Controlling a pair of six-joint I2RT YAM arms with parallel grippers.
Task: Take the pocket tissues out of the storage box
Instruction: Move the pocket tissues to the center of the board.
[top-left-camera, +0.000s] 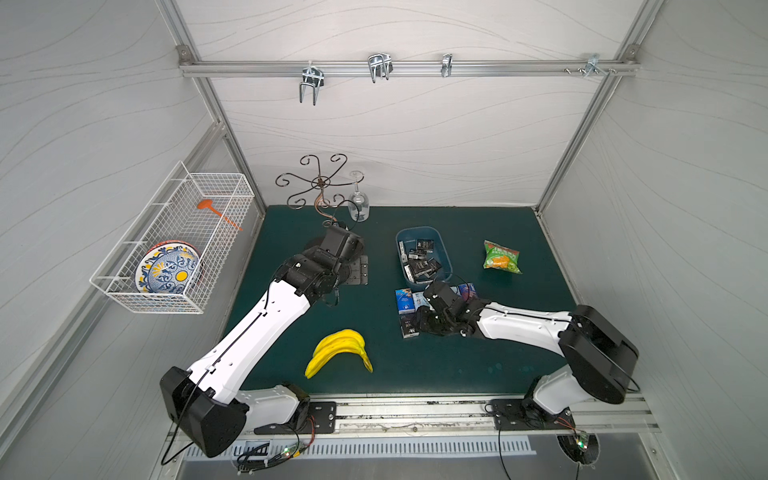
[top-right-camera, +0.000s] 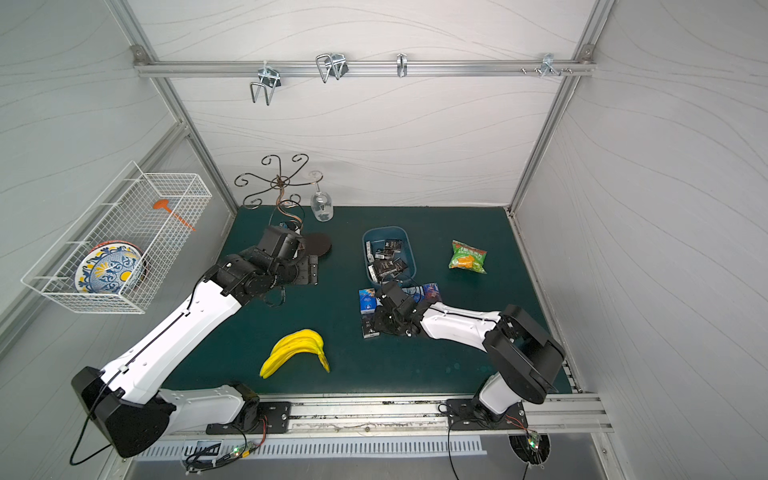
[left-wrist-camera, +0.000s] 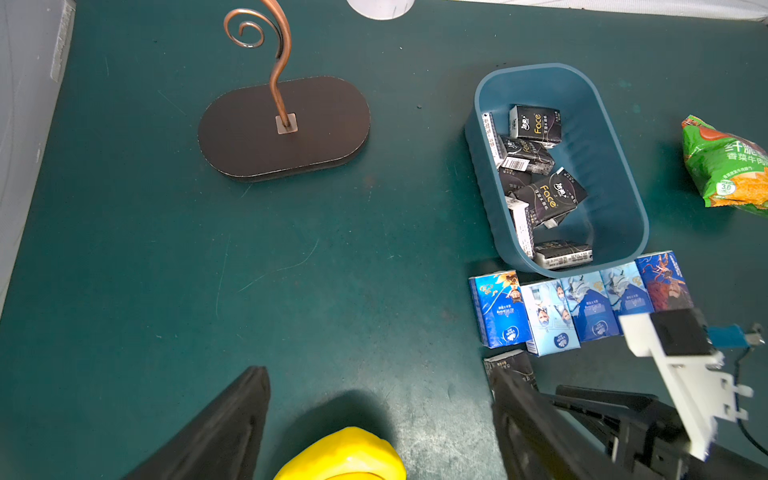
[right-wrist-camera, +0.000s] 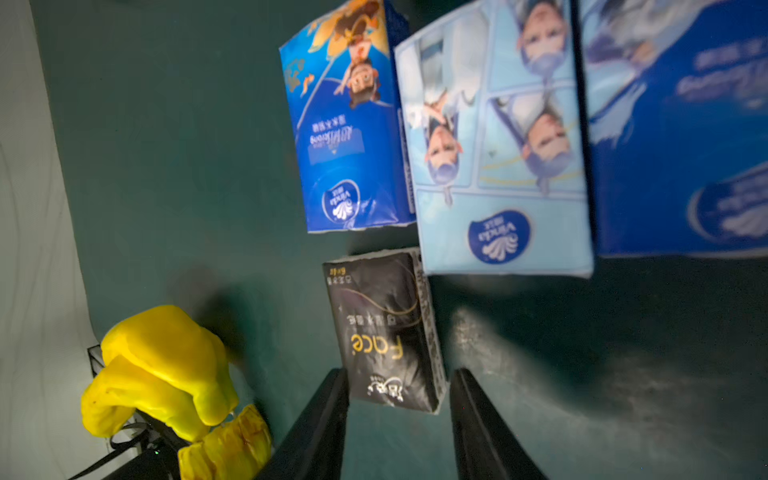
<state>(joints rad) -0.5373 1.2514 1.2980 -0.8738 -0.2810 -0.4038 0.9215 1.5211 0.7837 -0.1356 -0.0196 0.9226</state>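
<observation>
Green mat (right-wrist-camera: 166, 166) bears a black packet (right-wrist-camera: 386, 332) between right jaws.

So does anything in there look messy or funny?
Yes, a little. The black tissue packets in the storage box are jumbled: some tilted, some on edge, piled over each other. The blue packets on the mat beside the box lie in a neat row. Nothing looks spilled or broken.

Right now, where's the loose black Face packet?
In a top view: black packet right of centre, beside the blue packets, between the jaws of the right gripper.
</observation>
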